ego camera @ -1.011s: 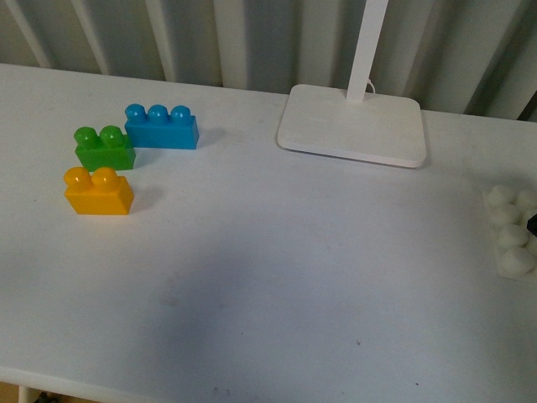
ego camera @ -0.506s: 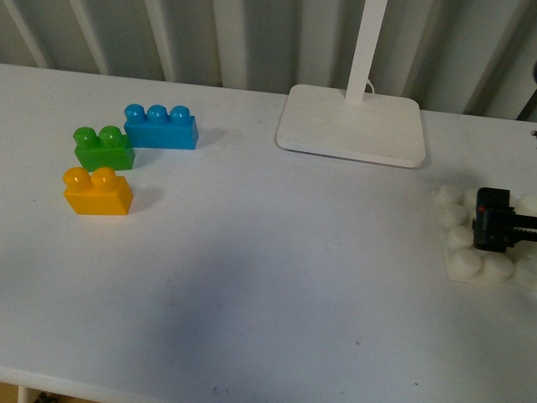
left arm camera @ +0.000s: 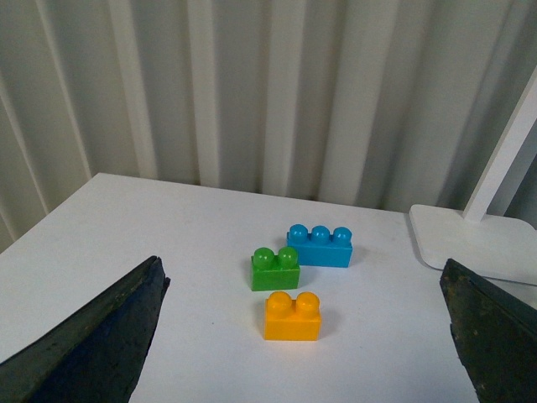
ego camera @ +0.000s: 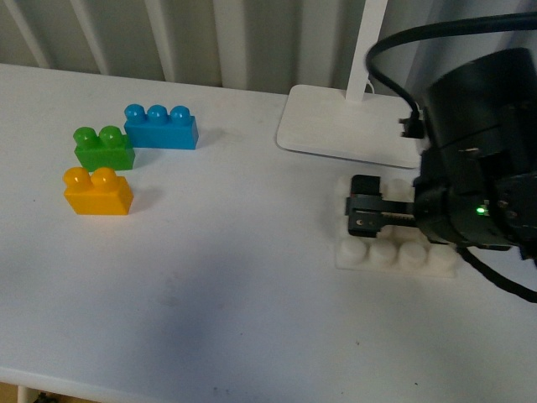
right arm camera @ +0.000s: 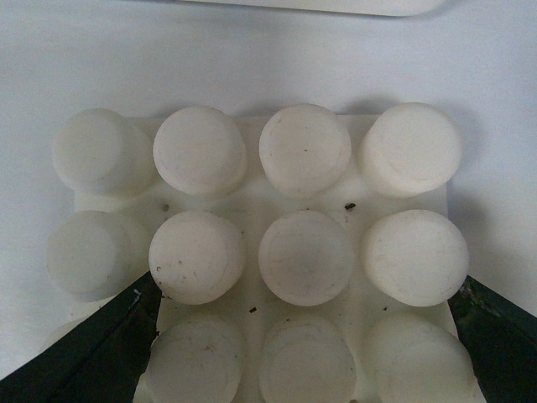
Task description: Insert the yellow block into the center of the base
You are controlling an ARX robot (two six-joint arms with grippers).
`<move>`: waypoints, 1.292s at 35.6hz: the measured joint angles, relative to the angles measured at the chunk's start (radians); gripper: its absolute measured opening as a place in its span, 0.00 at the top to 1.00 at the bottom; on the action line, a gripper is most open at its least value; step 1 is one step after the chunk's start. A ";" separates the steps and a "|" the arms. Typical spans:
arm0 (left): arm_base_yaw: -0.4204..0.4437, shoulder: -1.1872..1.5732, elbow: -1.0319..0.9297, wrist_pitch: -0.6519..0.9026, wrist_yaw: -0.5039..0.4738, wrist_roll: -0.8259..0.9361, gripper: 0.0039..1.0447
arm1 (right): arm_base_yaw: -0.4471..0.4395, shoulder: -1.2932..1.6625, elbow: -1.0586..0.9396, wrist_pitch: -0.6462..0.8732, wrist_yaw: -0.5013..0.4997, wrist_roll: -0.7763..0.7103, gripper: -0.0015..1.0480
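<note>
The yellow block (ego camera: 98,191) sits on the white table at the left, studs up, also seen in the left wrist view (left arm camera: 292,316). My left gripper (left arm camera: 306,353) hangs open well above and in front of it, not shown in the front view. The white studded base (ego camera: 394,252) lies right of centre, in front of the lamp foot. My right gripper (ego camera: 362,210) is shut on the base, its dark fingers (right arm camera: 101,353) pressing the plate's two sides. The right wrist view is filled with the base's round studs (right arm camera: 306,256).
A green two-stud brick (ego camera: 103,147) and a blue three-stud brick (ego camera: 160,126) stand just behind the yellow block. A white lamp foot (ego camera: 352,124) with its pole stands at the back. Corrugated wall panels run behind the table. The right arm's black body (ego camera: 478,168) looms over the right side.
My right arm has come in from the right edge, sliding the base leftward to a spot in front of the lamp foot. The bricks have not moved.
</note>
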 joint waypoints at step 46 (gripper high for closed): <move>0.000 0.000 0.000 0.000 0.000 0.000 0.06 | 0.298 0.220 0.485 -0.268 0.047 0.294 0.09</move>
